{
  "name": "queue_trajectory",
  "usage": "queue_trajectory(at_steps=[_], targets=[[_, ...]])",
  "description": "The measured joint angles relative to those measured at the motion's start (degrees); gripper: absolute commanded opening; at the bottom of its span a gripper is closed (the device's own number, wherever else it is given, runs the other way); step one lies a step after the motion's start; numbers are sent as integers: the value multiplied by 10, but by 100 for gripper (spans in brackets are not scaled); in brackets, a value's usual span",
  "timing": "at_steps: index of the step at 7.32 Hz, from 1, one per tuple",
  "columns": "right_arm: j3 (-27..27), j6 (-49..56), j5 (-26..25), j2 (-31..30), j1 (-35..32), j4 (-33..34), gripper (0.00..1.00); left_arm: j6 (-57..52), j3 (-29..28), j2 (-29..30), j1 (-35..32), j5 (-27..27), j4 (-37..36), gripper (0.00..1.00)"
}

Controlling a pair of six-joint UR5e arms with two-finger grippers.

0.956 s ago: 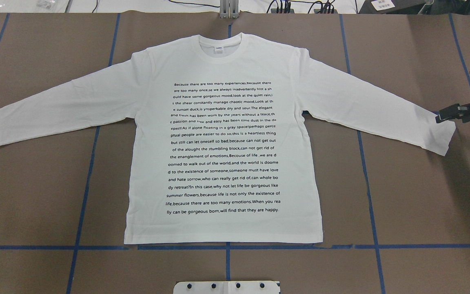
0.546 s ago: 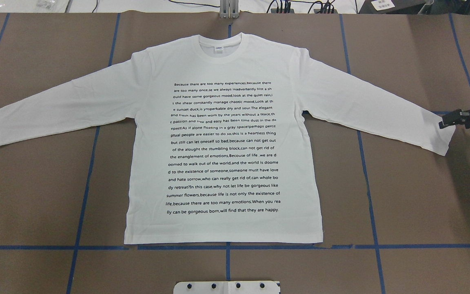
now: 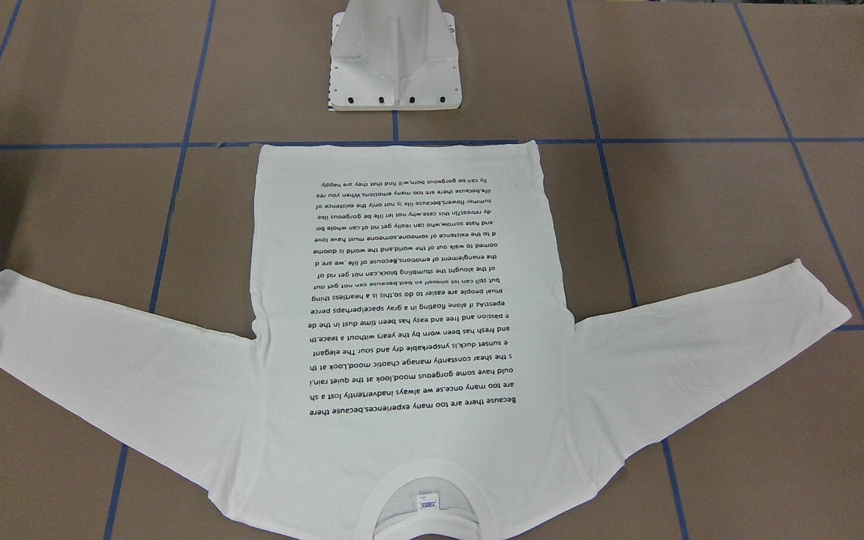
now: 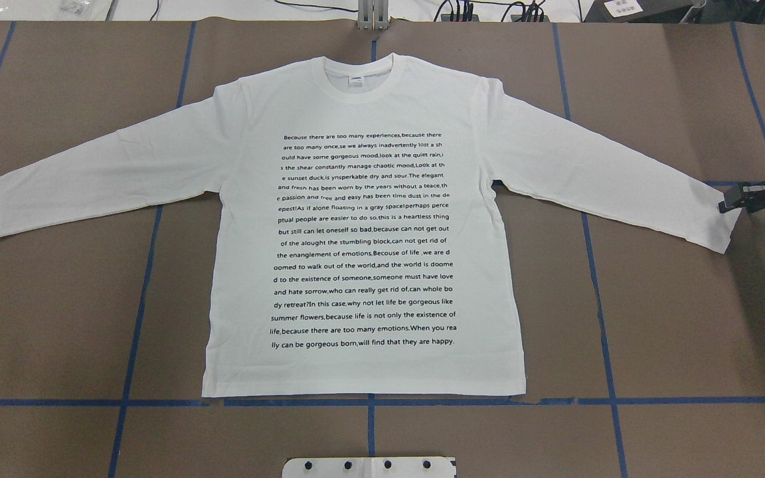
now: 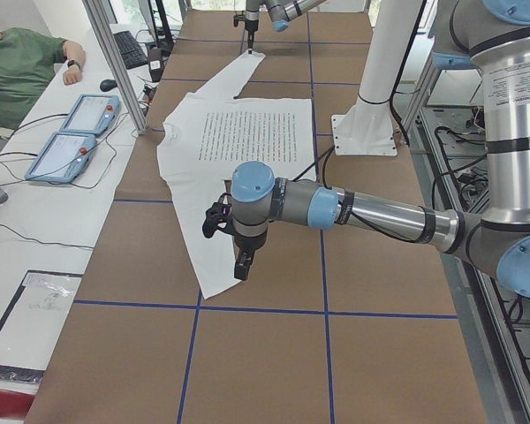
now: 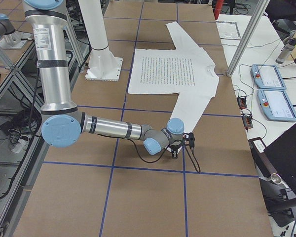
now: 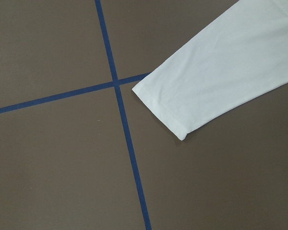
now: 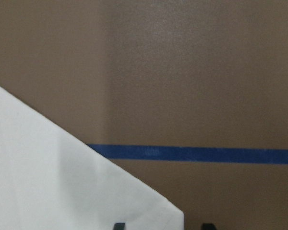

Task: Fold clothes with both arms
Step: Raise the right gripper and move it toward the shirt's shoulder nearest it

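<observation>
White T-shirt [image 3: 289,420], front view: it is lying flat on the brown table [image 3: 702,75], text up, sleeves spread. Overhead, we are seeing the right gripper [image 4: 729,204] at one cuff [image 4: 711,222]. From the left side, the left gripper [image 5: 241,263] is hanging over the other sleeve's end; we cannot tell how its jaws stand. At the right wrist, fingertips [image 8: 119,226] are standing spread, with the cuff corner between them.

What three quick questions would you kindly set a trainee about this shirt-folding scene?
1. True or false: the shirt lies flat, print side up.
2. The right gripper is at: A the bottom hem, B a sleeve cuff, C a shoulder.
3. Does the collar point toward the robot's base or away from it?

Key: 1 true; 2 B; 3 away.
</observation>
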State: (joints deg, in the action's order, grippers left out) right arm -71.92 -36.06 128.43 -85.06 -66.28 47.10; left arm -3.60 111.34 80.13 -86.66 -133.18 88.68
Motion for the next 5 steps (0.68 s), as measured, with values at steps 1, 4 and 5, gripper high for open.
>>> queue_trajectory(at_steps=[1,4,5], targets=[[0,-1,1,2,0,0,21,0,0,0,0,0,0,100],[-6,-3,4,5,0,0,0,0,0,-1,0,0,0,100],[-10,-3,6,6,0,0,0,0,-1,-1,0,0,-1,100]])
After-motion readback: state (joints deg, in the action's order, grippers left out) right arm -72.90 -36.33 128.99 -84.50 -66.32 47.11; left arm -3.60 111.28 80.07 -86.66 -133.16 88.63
